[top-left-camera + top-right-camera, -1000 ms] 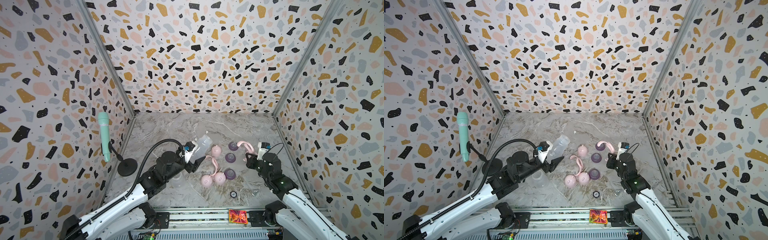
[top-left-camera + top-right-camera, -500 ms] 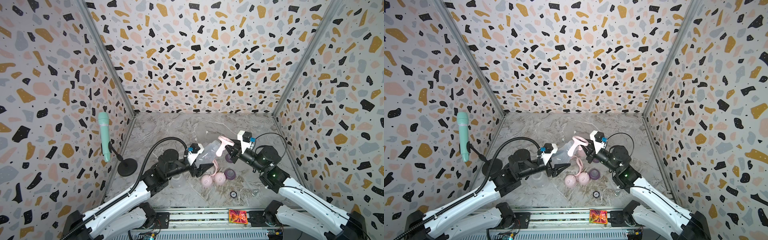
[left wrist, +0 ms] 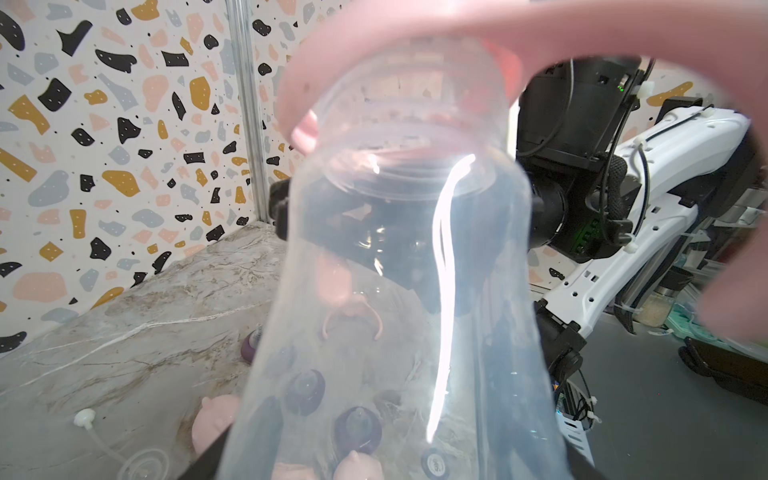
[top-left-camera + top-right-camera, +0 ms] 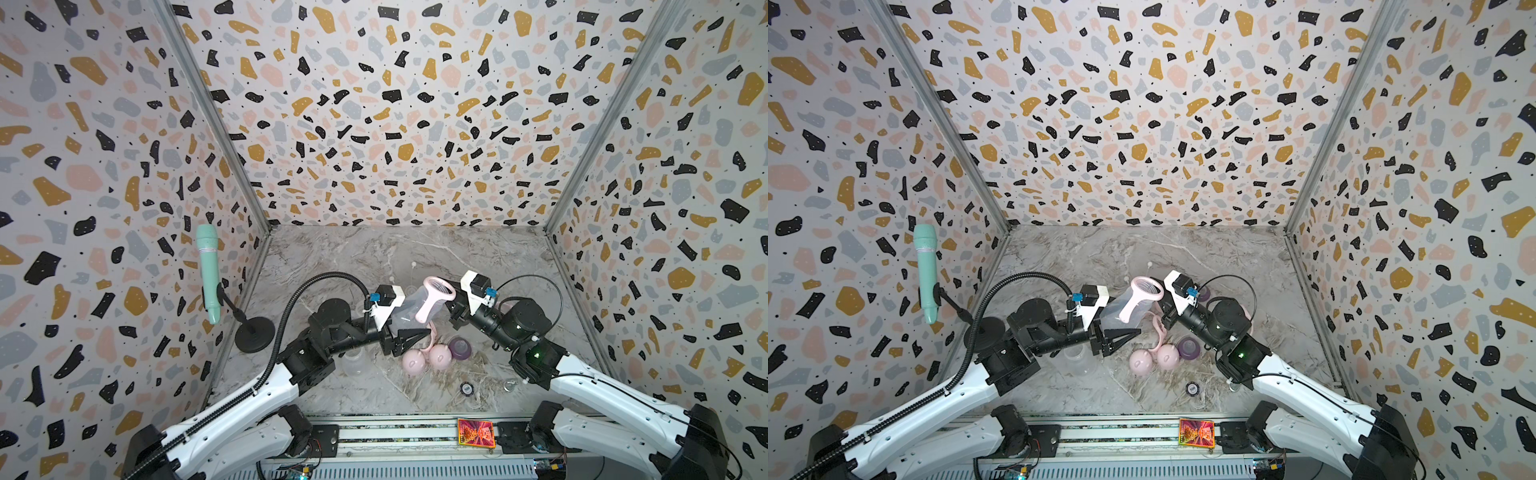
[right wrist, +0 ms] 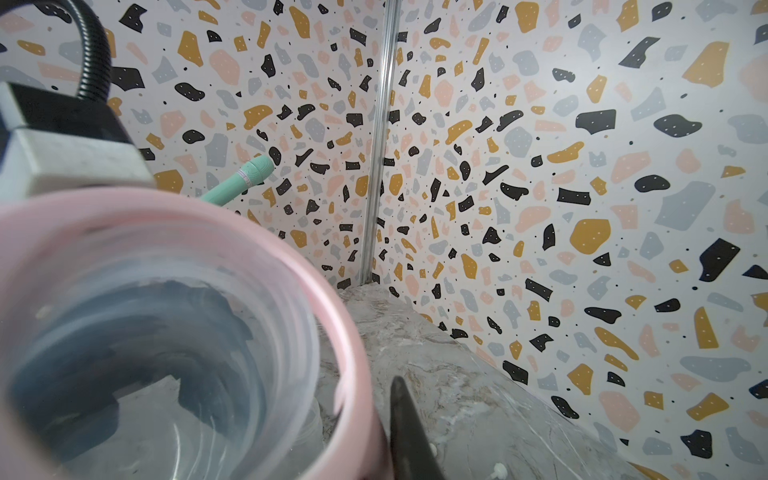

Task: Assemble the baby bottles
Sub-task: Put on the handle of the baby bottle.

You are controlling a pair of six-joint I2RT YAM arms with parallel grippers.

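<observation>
Holding the clear bottle (image 4: 402,311), the left gripper (image 4: 409,321) points its neck toward the right gripper (image 4: 452,300), pinched on the pink ring (image 4: 437,290) around it.

Terrazzo-patterned walls (image 4: 374,104) on three sides, grey marbled floor (image 4: 374,253), metal corner strips (image 4: 219,124), even light

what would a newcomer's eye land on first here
First, the clear bottle held in mid-air at centre by the left claw, with the right claw holding a pink handled ring at its mouth. Next come the loud terrazzo walls all around, and the mint-green microphone on a stand by the left wall.
</observation>
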